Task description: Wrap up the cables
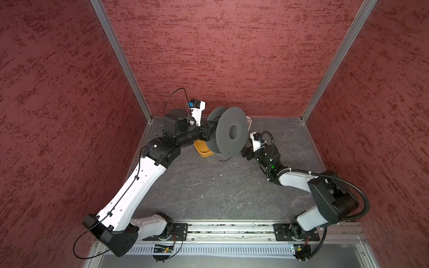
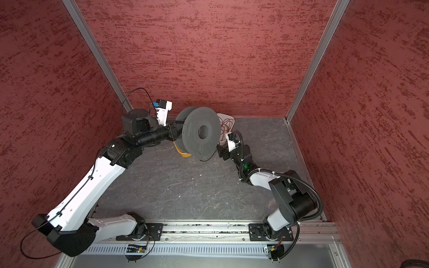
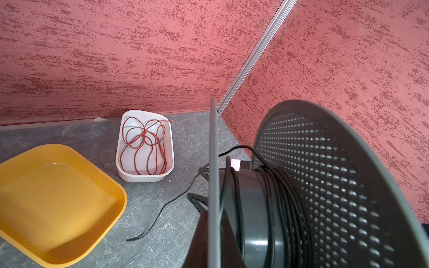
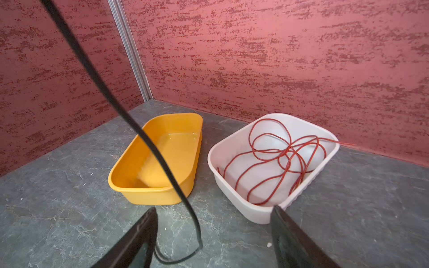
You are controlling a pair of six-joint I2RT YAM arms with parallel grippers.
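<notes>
The table (image 1: 209, 190) carries little that is finished or unfinished; most of the work sits in the air. The spool (image 1: 221, 141) is raised above the table's far side, tilted, gripped at one flange by the left gripper (image 1: 209, 130), which is clamped shut on it.

The yellow tray (image 4: 148, 197) stands empty. The white tray (image 4: 243, 208) stands just beside it and holds the red wire (image 4: 285, 150) in a loose tangle, one end poking over the rim. None of that wire is wound.

The black wire (image 3: 285, 197) is mostly on the spool: the left wrist view shows many neat turns round the hub. A short tail (image 3: 162, 208) leaves the hub, drops to the table and ends there, near the yellow tray.

The right gripper (image 4: 216, 243) hovers low over the table with its jaws apart. The tail runs down between them and curls close by one finger, but nothing is pinched.

So I judge the black wire nearly done: only the tail remains to be picked up and laid onto the hub. If the red wire counts too, that half has not begun.
</notes>
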